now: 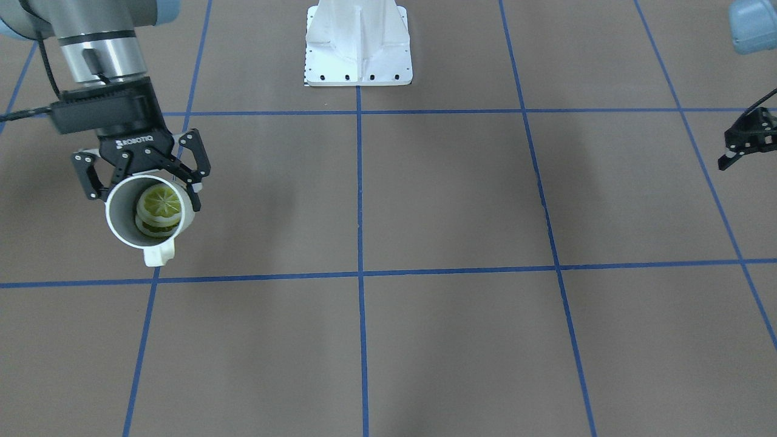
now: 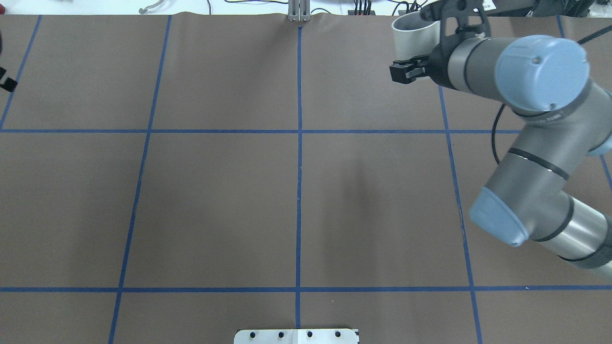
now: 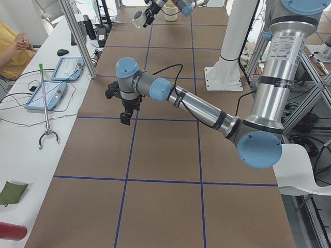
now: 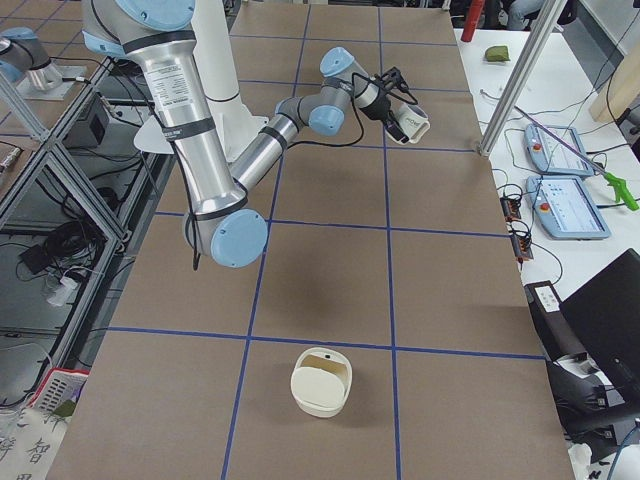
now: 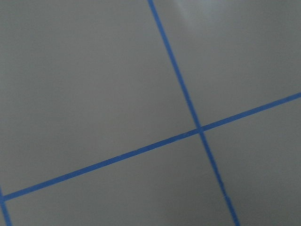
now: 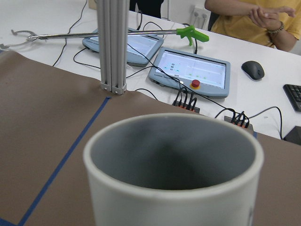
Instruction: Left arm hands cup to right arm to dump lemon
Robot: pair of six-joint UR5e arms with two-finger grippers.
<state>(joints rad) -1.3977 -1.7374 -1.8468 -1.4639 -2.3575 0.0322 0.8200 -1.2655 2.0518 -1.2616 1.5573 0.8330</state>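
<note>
The right gripper point(image 1: 143, 189) is clenched on the cup point(image 1: 115, 221). One finger presses each side of the white wall near the rim, and the ROBOTIQ lettering faces up. The cup hangs clear above the counter point(image 1: 461, 194), well out from the white pedestal point(image 1: 358, 48) on the robot's own right and close to the counter's far edge. It is tipped so that its mouth turns away from the pedestal. Its squarish handle point(image 1: 159, 255) sits on the side opposite the gripper's body. The lemon point(image 1: 159, 203) lies inside against the grey inner wall, showing a yellow-green cut face.

The right arm point(image 2: 526, 167) reaches from the pedestal out to that corner, with a looped black cable along it. The left gripper point(image 3: 125, 118) hangs above the counter on the pedestal's other side, well apart from the cup. Its fingers stand wide open. It is carried by the left arm point(image 3: 196, 106), and its wrist view shows only brown counter and blue tape lines.

Farther from the pedestal on the right, a cream container point(image 4: 321, 380) stands on the counter. Beyond the far edge are two control tablets point(image 6: 188, 70), a green-handled grabber point(image 6: 193, 33) and a person in yellow point(image 6: 244, 19).
</note>
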